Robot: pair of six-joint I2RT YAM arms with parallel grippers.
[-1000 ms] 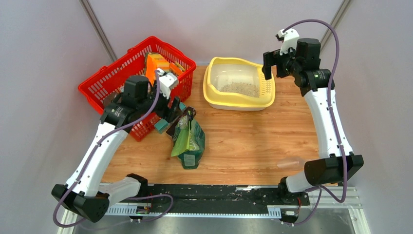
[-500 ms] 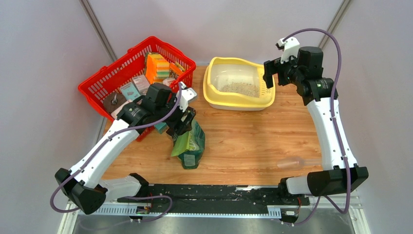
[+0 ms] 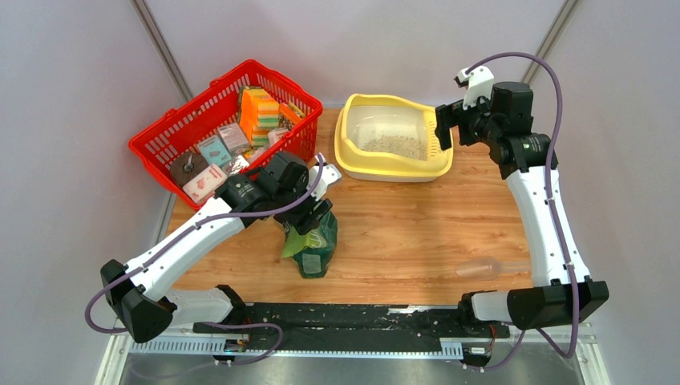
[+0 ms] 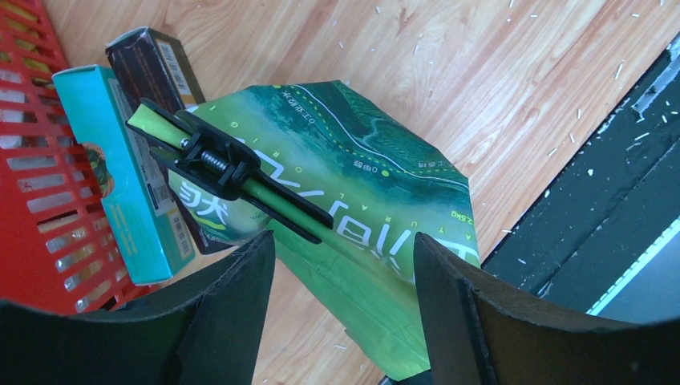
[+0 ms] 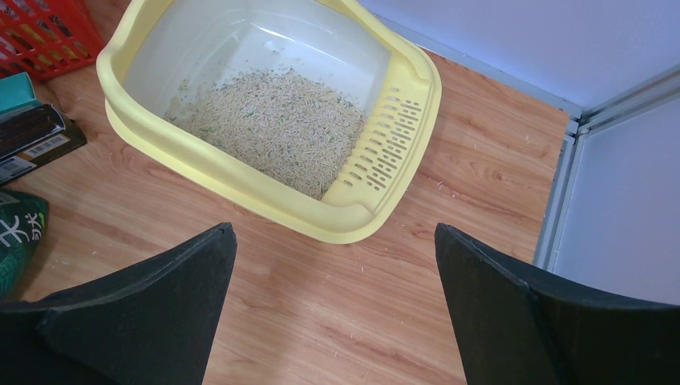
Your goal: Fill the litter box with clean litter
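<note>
Over the table [image 3: 417, 233], from the top camera, you have the litter box [image 3: 390, 168] at the far edge, with the clean litter [image 3: 394, 145] lying as a thin patch in its basin. Your right gripper [image 3: 443, 132] hangs just beside the box's right rim, jaws spread wide and empty. Your left gripper [image 3: 311, 210] is well off to the box's near left, down at the top of a green bag [image 3: 317, 250] standing on the wood. A red basket [image 3: 172, 132] stands left of the box.

Through the left wrist camera, your fingers [image 4: 232, 305] stand wide apart, one on either side of the bag's folded top, just below a black clip [image 4: 224, 164] that pinches it. Whether either pad touches the bag, you cannot tell. A teal carton [image 4: 120, 184] and a dark carton [image 4: 152, 60] sit between bag and basket.

Through the right wrist camera, your fingers [image 5: 136, 313] gape with nothing between them. The box lies below and ahead. Its litter is spread thinly beside the perforated strip [image 5: 385, 152].
</note>
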